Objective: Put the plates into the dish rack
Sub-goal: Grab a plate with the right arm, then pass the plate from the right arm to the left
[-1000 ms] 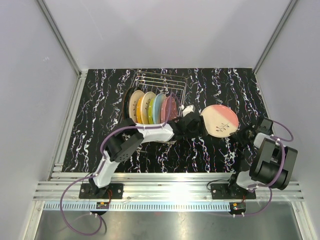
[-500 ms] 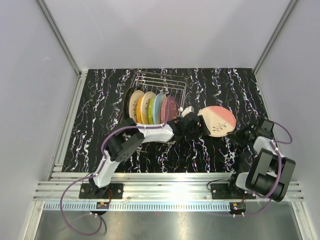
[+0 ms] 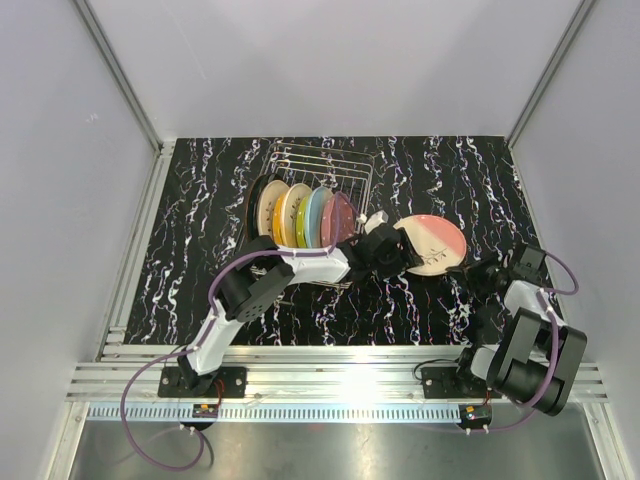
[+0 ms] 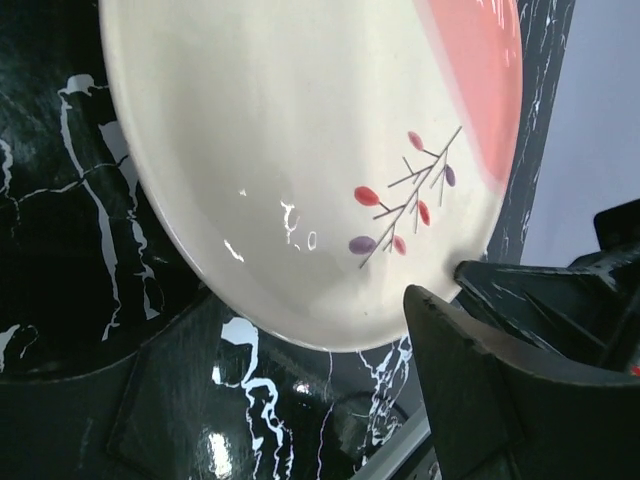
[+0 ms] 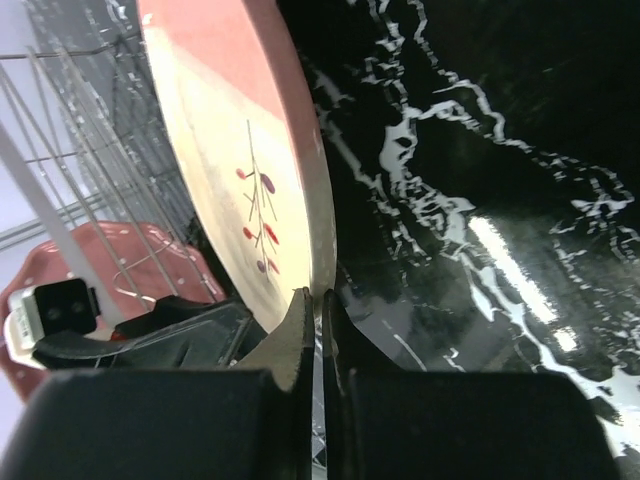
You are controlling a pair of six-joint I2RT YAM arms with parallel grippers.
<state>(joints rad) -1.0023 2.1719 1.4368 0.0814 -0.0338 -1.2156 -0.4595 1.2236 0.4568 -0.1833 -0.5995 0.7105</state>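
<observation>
Cream-and-pink plate: right of centre, tilted up off the dark marbled surface, just right of the dish rack
Left fingers: spread wide about its lower rim, not clamped
Right fingers: closed together, tips at the rim; pinch unconfirmed
Risk: on so slight a hold the glazed rim may slip, so the plate drops flat or knocks the racked plates

One dish rack, at least seven racked plates, one cream-and-pink plate, one left tool, one right tool.
</observation>
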